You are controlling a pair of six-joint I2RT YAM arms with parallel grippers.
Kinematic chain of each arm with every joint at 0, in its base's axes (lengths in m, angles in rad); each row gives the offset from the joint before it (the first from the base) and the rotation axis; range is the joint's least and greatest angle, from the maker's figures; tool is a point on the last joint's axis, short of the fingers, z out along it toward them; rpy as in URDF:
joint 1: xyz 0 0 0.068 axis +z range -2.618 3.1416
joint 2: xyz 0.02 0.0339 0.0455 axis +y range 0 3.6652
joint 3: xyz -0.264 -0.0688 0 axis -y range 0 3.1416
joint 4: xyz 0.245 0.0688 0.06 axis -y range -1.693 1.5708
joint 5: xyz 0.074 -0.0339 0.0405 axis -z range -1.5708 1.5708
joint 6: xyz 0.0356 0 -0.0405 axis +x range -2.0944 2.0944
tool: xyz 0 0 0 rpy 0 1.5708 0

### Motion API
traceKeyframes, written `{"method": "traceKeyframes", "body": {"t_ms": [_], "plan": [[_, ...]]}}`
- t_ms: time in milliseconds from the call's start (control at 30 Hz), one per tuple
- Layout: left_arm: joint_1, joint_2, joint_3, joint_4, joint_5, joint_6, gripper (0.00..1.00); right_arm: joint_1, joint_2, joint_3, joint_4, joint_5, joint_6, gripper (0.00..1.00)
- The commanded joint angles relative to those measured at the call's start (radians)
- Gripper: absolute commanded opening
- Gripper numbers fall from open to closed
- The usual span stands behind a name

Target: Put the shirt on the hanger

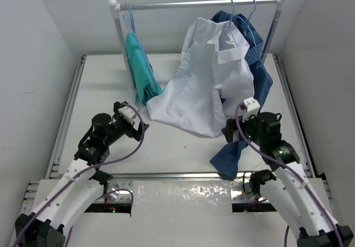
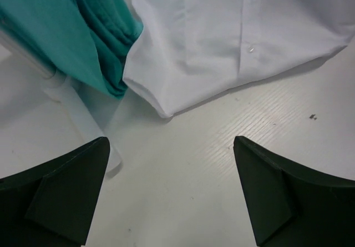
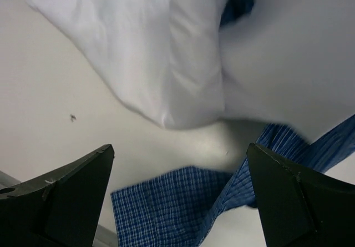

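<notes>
The white shirt (image 1: 202,86) hangs slanted from the rail on a pale-blue wire hanger (image 1: 231,15), collar up, and its hem spreads on the table. The hem also shows in the left wrist view as the shirt (image 2: 233,36) and in the right wrist view as the shirt (image 3: 166,53). My left gripper (image 1: 137,127) is open over bare table just short of the hem's left corner; its view shows the left gripper (image 2: 171,144) with nothing between its fingers. My right gripper (image 1: 231,130) is open near the hem's right corner. In its view the right gripper (image 3: 180,147) is empty above checked cloth.
A teal-green garment (image 1: 141,69) hangs at the rail's (image 1: 194,4) left end beside the rack post (image 2: 72,100). A dark blue checked shirt (image 1: 262,75) hangs behind the white one, its tail (image 3: 183,208) trailing onto the table (image 1: 111,91) under my right gripper. White walls enclose the table.
</notes>
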Motion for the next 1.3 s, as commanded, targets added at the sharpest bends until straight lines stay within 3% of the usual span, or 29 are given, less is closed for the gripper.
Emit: {"method": "traceKeyframes", "body": {"t_ms": [0, 167, 333, 533, 767, 933, 1067, 1100, 1133, 1167, 1200, 1267], "plan": [[-0.001, -0.021, -0.052, 0.113, -0.107, -0.014, 0.92, -0.004, 0.01, -0.112, 0.096, 0.025, 0.12, 0.99], [-0.001, -0.015, -0.089, 0.173, -0.147, -0.006, 0.92, -0.004, 0.088, -0.214, 0.229, 0.085, 0.18, 0.99], [-0.001, -0.015, -0.096, 0.167, -0.136, 0.004, 0.92, 0.016, 0.089, -0.277, 0.47, -0.037, 0.246, 0.99], [0.003, -0.012, -0.104, 0.17, -0.127, 0.006, 0.92, 0.222, 0.15, -0.234, 0.526, 0.235, 0.087, 0.99], [0.022, -0.011, -0.104, 0.167, -0.118, 0.003, 0.92, 0.229, 0.404, -0.143, 0.657, 0.466, 0.108, 0.99], [0.029, -0.015, -0.104, 0.164, -0.118, 0.003, 0.92, 0.158, 0.666, -0.042, 0.691, 0.443, 0.166, 0.96], [0.034, -0.021, -0.104, 0.161, -0.125, 0.012, 0.92, 0.14, 0.797, 0.021, 0.67, 0.375, 0.151, 0.61], [0.035, -0.021, -0.106, 0.164, -0.127, 0.012, 0.92, 0.14, 0.809, 0.03, 0.664, 0.366, 0.141, 0.39], [0.035, -0.024, -0.109, 0.165, -0.127, 0.012, 0.92, 0.145, 0.823, 0.029, 0.668, 0.348, 0.136, 0.29], [0.037, -0.024, -0.11, 0.171, -0.128, 0.012, 0.92, 0.148, 0.826, 0.021, 0.668, 0.313, 0.125, 0.06], [0.037, -0.024, -0.112, 0.174, -0.127, 0.014, 0.92, 0.156, 0.832, 0.019, 0.662, 0.311, 0.121, 0.0], [0.037, -0.021, -0.115, 0.18, -0.125, 0.014, 0.92, 0.196, 0.849, 0.025, 0.609, 0.315, 0.102, 0.0]]}}
